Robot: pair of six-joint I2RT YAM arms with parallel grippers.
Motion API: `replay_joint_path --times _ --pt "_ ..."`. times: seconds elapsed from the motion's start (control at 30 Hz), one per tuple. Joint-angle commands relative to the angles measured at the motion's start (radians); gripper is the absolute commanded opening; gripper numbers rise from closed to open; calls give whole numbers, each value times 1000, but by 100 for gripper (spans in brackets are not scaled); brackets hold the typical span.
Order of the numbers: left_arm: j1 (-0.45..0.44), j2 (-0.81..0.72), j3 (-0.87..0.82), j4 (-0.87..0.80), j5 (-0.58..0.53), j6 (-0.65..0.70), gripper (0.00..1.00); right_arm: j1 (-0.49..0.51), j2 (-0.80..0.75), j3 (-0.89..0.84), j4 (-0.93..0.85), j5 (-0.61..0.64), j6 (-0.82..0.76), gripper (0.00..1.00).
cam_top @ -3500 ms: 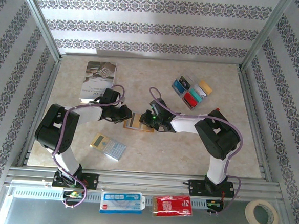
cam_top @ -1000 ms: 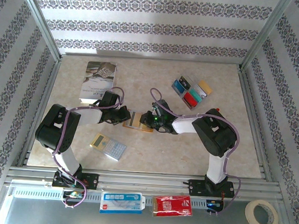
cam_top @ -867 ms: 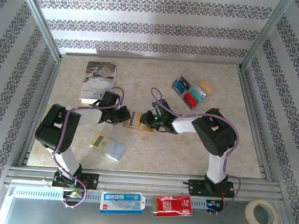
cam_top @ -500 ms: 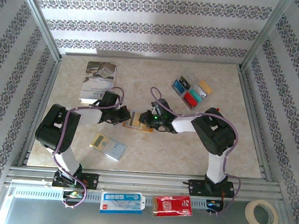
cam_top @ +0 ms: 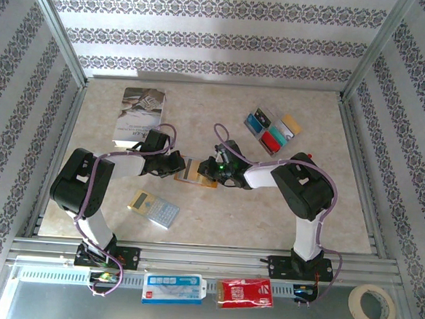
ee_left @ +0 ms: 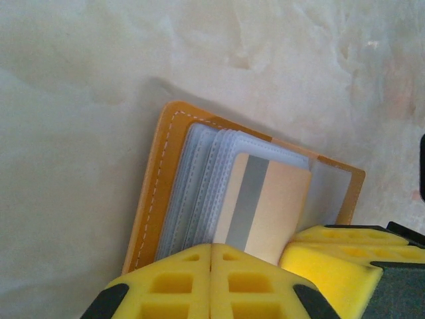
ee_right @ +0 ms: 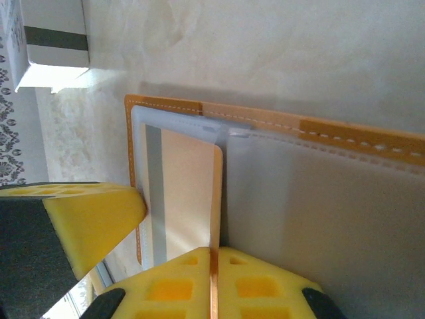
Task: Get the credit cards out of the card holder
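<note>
Item: card holder (cam_top: 197,174), open, mid-tabletop; soft leather, likely shifts unless pinned. My left gripper (ee_left: 211,279): closed, tips on its edge. My right gripper (ee_right: 214,286): closed on gold card (ee_right: 186,193), thin, stiff, slick; take exposed edge.

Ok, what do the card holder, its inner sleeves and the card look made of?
Card holder: probably leather or imitation, matte orange-tan, white stitching along its edge. Sleeves: soft translucent plastic, layered with seamed edges. Card: stiff smooth plastic, tan-gold with a grey stripe.
</note>
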Motion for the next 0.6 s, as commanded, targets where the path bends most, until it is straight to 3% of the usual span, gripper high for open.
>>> replay_joint_path --times 0.0,0.27,0.57 --pt "3 11 -34 -108 -66 27 11 -9 -15 -24 41 -20 -26 9" --pt "5 -24 -25 -129 -69 31 21 -34 -47 -73 79 -29 -29 8" --pt "3 -33 -21 -130 -45 29 22 -44 -33 -96 99 -37 -19 10"
